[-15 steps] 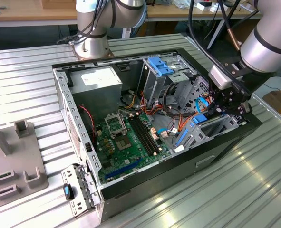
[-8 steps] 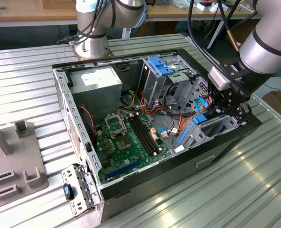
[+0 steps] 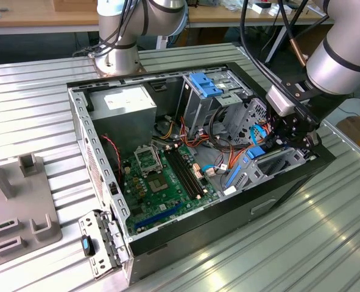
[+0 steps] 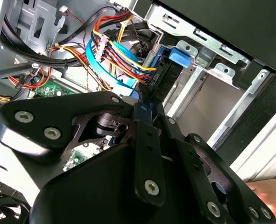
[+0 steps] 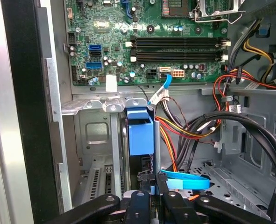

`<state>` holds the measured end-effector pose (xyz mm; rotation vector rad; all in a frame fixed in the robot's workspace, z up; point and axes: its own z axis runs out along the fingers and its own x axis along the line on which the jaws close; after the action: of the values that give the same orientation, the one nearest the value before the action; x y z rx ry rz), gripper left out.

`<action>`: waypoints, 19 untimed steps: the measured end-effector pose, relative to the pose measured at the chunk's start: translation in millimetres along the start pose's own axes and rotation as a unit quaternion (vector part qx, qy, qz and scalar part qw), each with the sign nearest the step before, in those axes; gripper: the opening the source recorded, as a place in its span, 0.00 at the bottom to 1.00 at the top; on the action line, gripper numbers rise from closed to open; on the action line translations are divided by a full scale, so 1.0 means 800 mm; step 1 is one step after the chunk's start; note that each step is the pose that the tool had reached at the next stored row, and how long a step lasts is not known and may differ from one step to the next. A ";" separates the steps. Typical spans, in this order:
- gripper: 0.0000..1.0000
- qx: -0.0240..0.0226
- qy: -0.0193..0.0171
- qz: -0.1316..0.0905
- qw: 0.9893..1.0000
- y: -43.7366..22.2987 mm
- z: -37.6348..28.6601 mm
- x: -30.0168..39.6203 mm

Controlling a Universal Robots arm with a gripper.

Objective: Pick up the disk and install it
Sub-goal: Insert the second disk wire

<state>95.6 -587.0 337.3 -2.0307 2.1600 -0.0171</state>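
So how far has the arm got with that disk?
Pick-up looks done: the end effector is shut on the disk. In hand: the disk stands edge-on inside the metal drive bay. Left: it is not yet released; full seating cannot be seen.

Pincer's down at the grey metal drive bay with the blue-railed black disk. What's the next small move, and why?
Probably a small opening of the pincer, to release the disk. In the first wrist view the blue-railed black disk stands edge-on between the walls of the grey metal drive bay, with the pincer at its near end. Keep the opening small: the flat blue cable lies right beside the pincer.
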 end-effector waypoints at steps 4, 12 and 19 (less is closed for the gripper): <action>0.17 0.000 0.000 0.000 1.000 0.0000 0.0002 0.0000; 0.30 0.000 0.000 0.000 1.000 -0.0005 -0.0034 -0.0005; 0.30 0.000 0.000 0.000 1.000 -0.0037 -0.0282 -0.0039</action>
<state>95.7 -586.7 360.3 -2.0308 2.1601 -0.0173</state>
